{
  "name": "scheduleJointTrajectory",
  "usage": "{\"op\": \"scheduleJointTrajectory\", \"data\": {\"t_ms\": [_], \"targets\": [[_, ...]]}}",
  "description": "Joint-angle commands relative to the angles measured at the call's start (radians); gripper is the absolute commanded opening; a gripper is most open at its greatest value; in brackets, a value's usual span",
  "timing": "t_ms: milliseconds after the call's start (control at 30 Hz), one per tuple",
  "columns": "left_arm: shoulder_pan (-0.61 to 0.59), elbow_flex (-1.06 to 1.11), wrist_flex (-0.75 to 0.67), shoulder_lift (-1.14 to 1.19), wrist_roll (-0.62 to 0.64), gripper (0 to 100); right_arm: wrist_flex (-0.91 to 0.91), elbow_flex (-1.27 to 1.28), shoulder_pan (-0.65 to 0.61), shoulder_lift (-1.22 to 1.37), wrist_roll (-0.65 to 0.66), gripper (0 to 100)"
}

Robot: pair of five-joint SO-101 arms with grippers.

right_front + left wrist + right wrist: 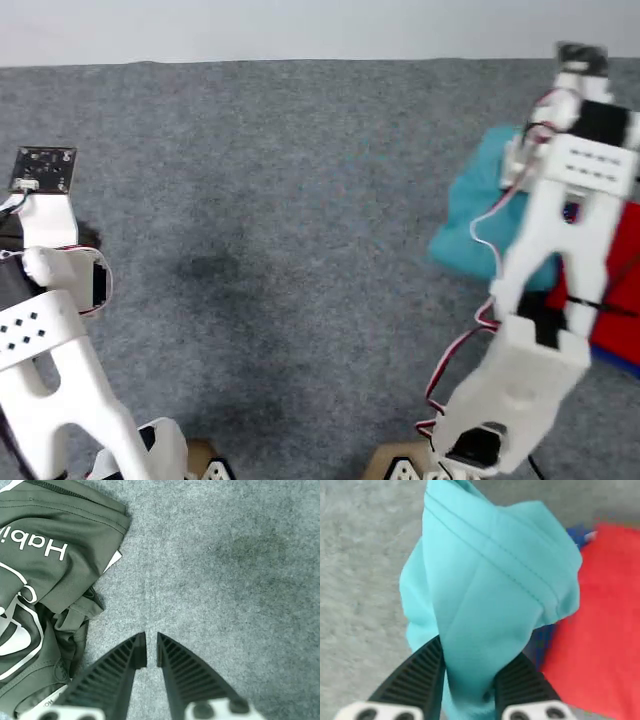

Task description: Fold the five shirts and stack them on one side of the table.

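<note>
A teal shirt [485,595] hangs bunched between the fingers of my right gripper [470,665], which is shut on it. In the high view the teal shirt [475,215] lies at the table's right side, partly under the right arm. Beside it a red shirt [600,625] rests on a blue shirt [543,640], of which just an edge peeks out. A dark grey shirt with white print [45,575] lies crumpled on the carpet beside my left gripper [151,652]. That gripper is slightly open with nothing in it, hovering over bare carpet.
Grey carpet [280,220] covers the table. The red shirt [622,270] and the blue shirt [625,360] sit at the right edge in the high view. The left arm's white body [50,350] stands at the near left.
</note>
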Motion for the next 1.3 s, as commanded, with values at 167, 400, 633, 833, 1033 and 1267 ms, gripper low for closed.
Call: {"op": "scheduleJointTrajectory", "data": {"t_ms": [167, 400, 633, 833, 1033, 1267], "targets": [[0.002, -0.007, 0.003, -0.025, -0.011, 5, 0.041, -0.002, 0.168, -0.120, 0.163, 0.9], [0.002, -0.007, 0.003, -0.025, -0.011, 5, 0.038, 0.009, 0.236, -0.025, 0.244, 0.9], [0.002, -0.005, 0.003, -0.025, -0.011, 5, -0.013, 0.005, 0.358, 0.064, 0.342, 0.9], [0.002, -0.005, 0.003, -0.021, -0.011, 5, -0.050, 0.005, 0.424, 0.064, 0.431, 0.9], [0.002, -0.005, 0.003, -0.023, -0.011, 5, -0.050, -0.051, 0.449, 0.073, 0.463, 0.9], [0.002, -0.005, 0.029, -0.025, -0.011, 5, -0.179, -0.055, 0.507, 0.145, 0.505, 0.9]]}}
